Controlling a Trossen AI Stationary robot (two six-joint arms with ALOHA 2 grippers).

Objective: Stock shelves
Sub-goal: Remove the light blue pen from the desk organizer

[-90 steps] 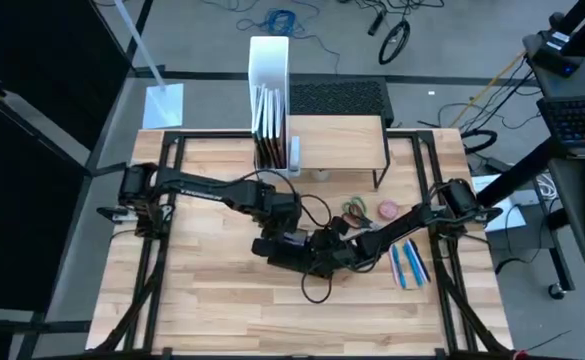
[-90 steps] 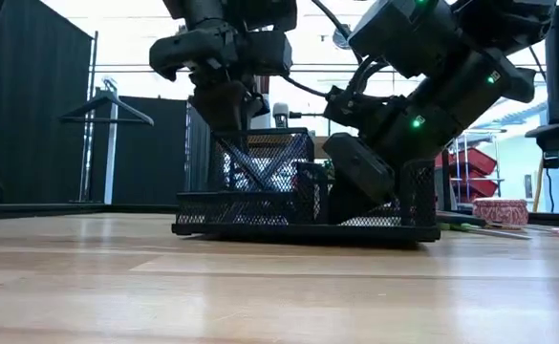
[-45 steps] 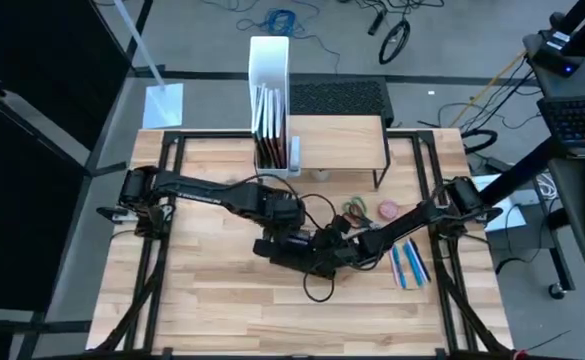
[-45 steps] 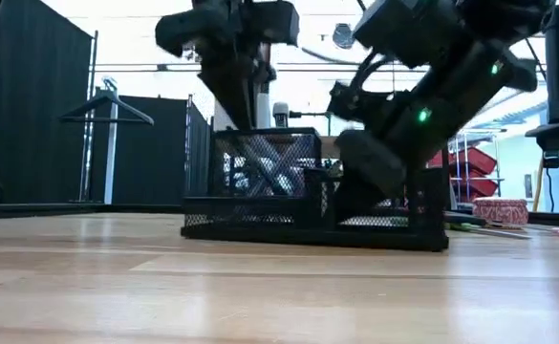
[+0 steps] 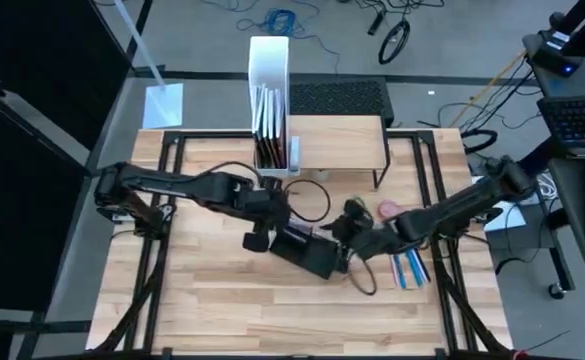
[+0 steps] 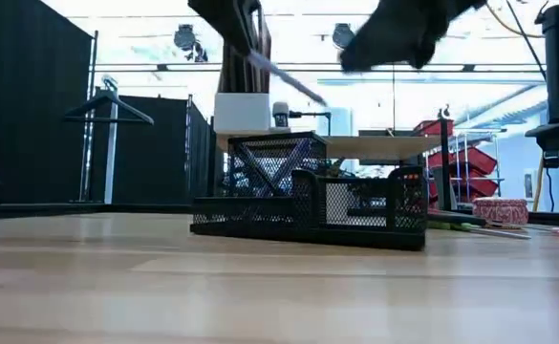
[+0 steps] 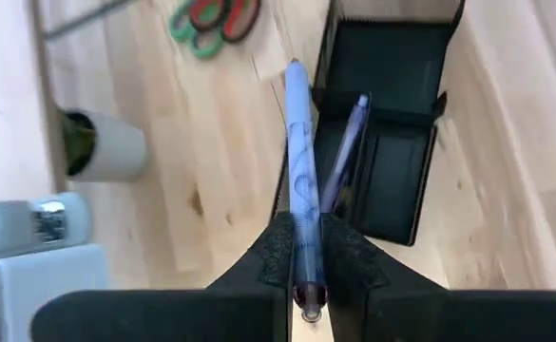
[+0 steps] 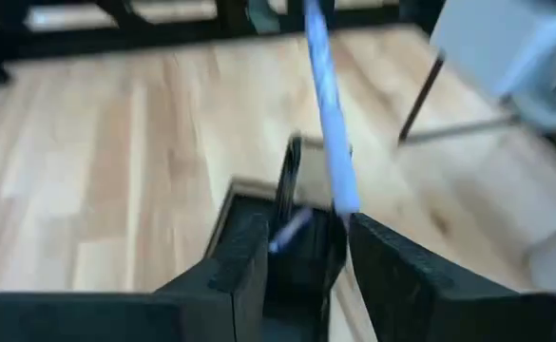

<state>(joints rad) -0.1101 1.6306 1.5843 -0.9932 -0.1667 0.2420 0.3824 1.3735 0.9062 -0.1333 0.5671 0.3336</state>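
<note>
A black mesh organizer tray (image 5: 312, 255) sits on the table's middle, with a thin pen (image 7: 346, 142) standing in one compartment. My left gripper (image 7: 306, 237) hovers above the tray's left end, shut on a blue pen (image 7: 299, 142). To the tray's right, my right gripper (image 8: 301, 237) hangs open above it, touching nothing; it shows blurred in the low view (image 6: 403, 33). The shelves (image 5: 337, 138), a low light-wood riser on thin black legs, stand on their legs at the far middle. My left gripper pinches the blue pen near its rear end (image 7: 306, 277) between its two fingers; a short stub sticks out behind them. The pen lies along the fingers and juts out past their tips. It is lifted clear and slants down over the tray (image 6: 289, 78).
A tall white file box (image 5: 269, 70) stands left of the shelves, a white tube (image 7: 106, 150) beside it. Scissors (image 7: 216, 17) and a pink tape roll (image 5: 387, 210) lie right of the tray, and blue pens (image 5: 407, 265) lie near the right edge.
Both grippers have risen out of the organizer tray. My left gripper has gone up and toward the table's left edge, and the blue pen now shows in it. My right gripper has drawn back toward the right edge. The tray has slid a little and turned.
</note>
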